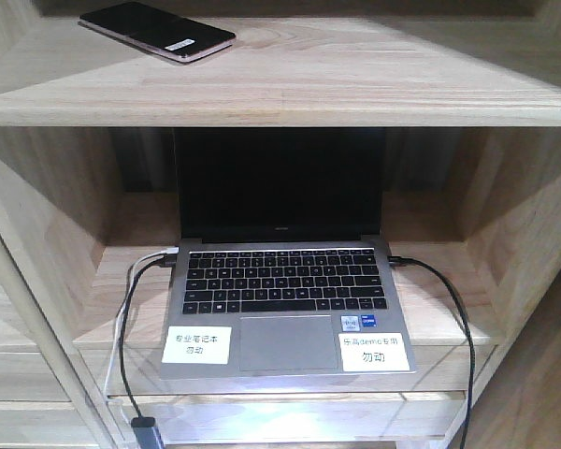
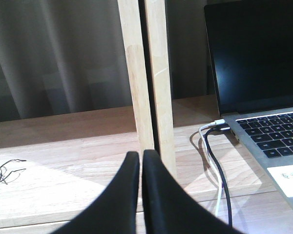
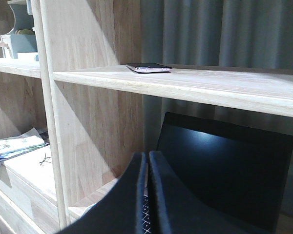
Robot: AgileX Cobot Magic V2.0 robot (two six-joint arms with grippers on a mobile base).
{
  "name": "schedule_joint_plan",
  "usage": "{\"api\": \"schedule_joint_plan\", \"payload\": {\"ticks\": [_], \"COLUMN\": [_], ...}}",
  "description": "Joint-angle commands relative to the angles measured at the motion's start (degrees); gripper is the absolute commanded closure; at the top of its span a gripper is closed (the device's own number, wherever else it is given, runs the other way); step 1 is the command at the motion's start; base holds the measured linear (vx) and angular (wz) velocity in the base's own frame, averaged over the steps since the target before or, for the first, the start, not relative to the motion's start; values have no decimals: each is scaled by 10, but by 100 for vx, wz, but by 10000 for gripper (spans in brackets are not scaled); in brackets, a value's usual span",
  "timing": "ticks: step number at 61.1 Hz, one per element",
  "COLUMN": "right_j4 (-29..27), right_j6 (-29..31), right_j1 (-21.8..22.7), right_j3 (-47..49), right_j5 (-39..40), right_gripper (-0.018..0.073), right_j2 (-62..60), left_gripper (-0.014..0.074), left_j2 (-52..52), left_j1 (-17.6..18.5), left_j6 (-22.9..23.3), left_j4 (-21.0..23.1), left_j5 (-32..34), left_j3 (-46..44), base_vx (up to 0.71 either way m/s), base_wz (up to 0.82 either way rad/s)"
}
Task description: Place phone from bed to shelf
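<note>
The phone (image 1: 159,31) lies flat on the upper board of the light-wood shelf (image 1: 290,79), near its left end; its glossy black face, white sticker and pinkish edge show. From the right wrist view the phone (image 3: 149,68) rests on that same board (image 3: 195,85), above and beyond my right gripper (image 3: 147,155), which is shut with nothing in it. My left gripper (image 2: 140,155) is shut and empty too, low in front of a shelf upright (image 2: 149,73). The bed is out of view. Only my right gripper shows in the front view, just at its right edge.
An open grey laptop (image 1: 285,309) with a dark screen sits in the compartment below, with white and black cables (image 1: 131,309) on its left and a black cable (image 1: 453,309) on its right. Magazines (image 3: 12,145) and a blue box (image 3: 19,44) occupy the neighbouring compartments.
</note>
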State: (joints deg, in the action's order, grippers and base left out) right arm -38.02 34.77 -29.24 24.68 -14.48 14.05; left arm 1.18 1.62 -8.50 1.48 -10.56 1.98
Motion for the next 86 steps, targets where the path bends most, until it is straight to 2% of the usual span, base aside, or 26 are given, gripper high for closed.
{"api": "schedule_joint_plan", "payload": {"ticks": [1, 12, 18, 26, 35, 41, 46, 54, 59, 63, 73, 86], "right_j4": [-6, -3, 38, 160, 328, 393, 392, 391, 391, 391, 385, 386], "right_j6": [0, 0, -21, -159, -325, -380, -378, -372, -353, -341, -343, -341], "right_j1": [2, 2, 2, 2, 2, 11, 47, 136, 190, 217, 248, 249], "right_j3": [14, 14, 14, 14, 14, 14, 14, 14, 8, -13, -91, -194], "right_j5": [38, 46, 49, 49, 49, 48, 40, 8, -9, -9, -3, 46], "right_gripper": [566, 566, 566, 566, 566, 566, 566, 566, 566, 566, 566, 566], "right_j2": [5, 6, 6, 6, 6, 6, 6, 1, -12, -30, -96, -154], "left_gripper": [595, 595, 595, 595, 595, 595, 595, 595, 595, 595, 595, 595], "left_j2": [2, 2, 2, 2, 2, 2, 2, 2, 2, 2, 2, 2], "left_j1": [2, 2, 2, 2, 2, 2, 2, 2, 2, 2, 2, 2], "left_j6": [3, 3, 3, 3, 3, 3, 3, 3, 3, 3, 3, 3], "left_j4": [5, 5, 5, 5, 5, 5, 5, 5, 5, 5, 5, 5], "left_j5": [41, 41, 41, 41, 41, 41, 41, 41, 41, 41, 41, 41], "left_j3": [-13, -13, -13, -13, -13, -13, -13, -13, -13, -13, -13, -13], "base_vx": [0, 0, 0, 0, 0, 0, 0, 0, 0, 0, 0, 0], "base_wz": [0, 0, 0, 0, 0, 0, 0, 0, 0, 0, 0, 0]}}
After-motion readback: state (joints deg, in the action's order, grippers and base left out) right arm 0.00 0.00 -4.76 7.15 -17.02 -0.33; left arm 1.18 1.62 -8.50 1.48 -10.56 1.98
